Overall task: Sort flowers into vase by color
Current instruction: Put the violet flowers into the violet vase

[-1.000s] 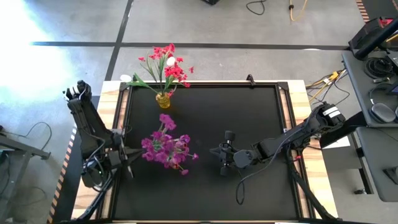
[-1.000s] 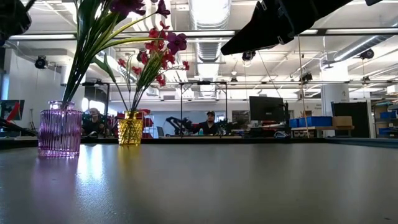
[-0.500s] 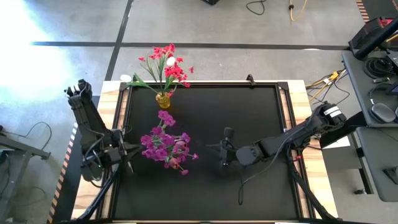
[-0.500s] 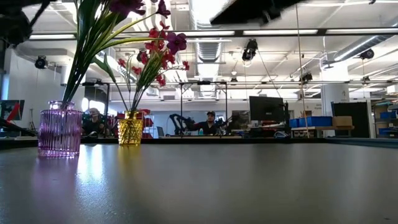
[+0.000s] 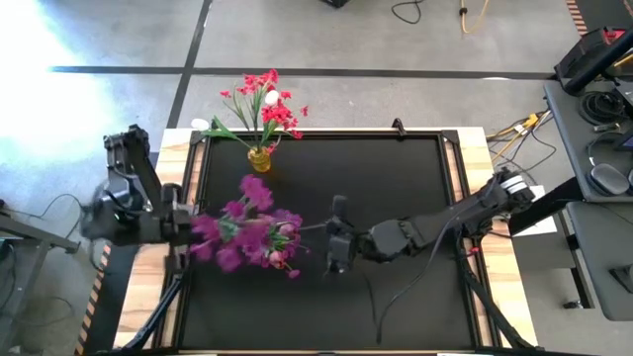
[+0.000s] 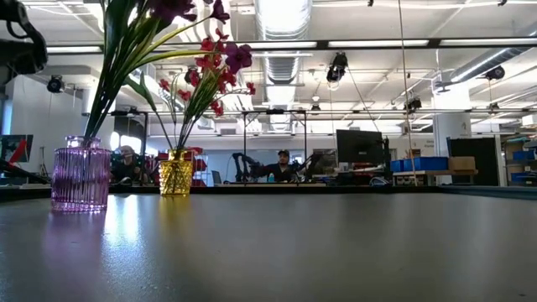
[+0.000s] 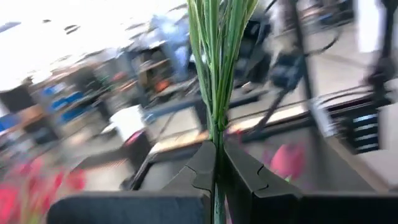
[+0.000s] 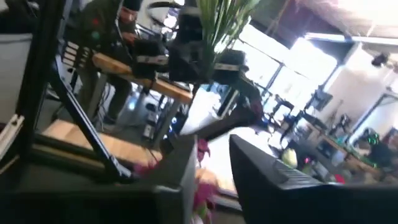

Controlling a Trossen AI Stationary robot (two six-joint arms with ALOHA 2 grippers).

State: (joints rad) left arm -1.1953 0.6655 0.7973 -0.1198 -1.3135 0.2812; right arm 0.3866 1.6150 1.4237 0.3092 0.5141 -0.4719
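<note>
Robot sorting artificial flowers by colour: nearest the camera, toward the left edge of the black surface (image 5: 396, 178), the purple-magenta flowers (image 5: 247, 232) stood in a ribbed purple vase (image 6: 81, 174), while the left gripper (image 7: 214, 180) was clamped tight on the bundled green stems (image 7: 214, 74) of a separate purple bunch, just below where the leaves fanned out. The right gripper (image 5: 336, 247) hovered just beside the blooms, toward the middle of the surface, its fingers slightly parted and holding nothing that could be seen. The sprigs looked feather-light and springy, with thin, wiry stems that would likely bend rather than break and could slip through a loose pinch. The bare lower stem, gathered as a bunch, appeared the sound place to take hold, since the soft blooms would crush or snag. The glass-like vases seemed light enough to tip if a stem dragged on the rim. Farther back, at the far edge near the far-left corner, a yellow vase (image 6: 175, 173) held the red-pink flowers (image 5: 272, 107) together with two white buds (image 5: 271, 98). In all: two vases, three bunches, two white buds and two grippers. The individual sprigs overlapped too much to count. Beyond the table, a person (image 6: 284, 165) sat in the workshop.
</note>
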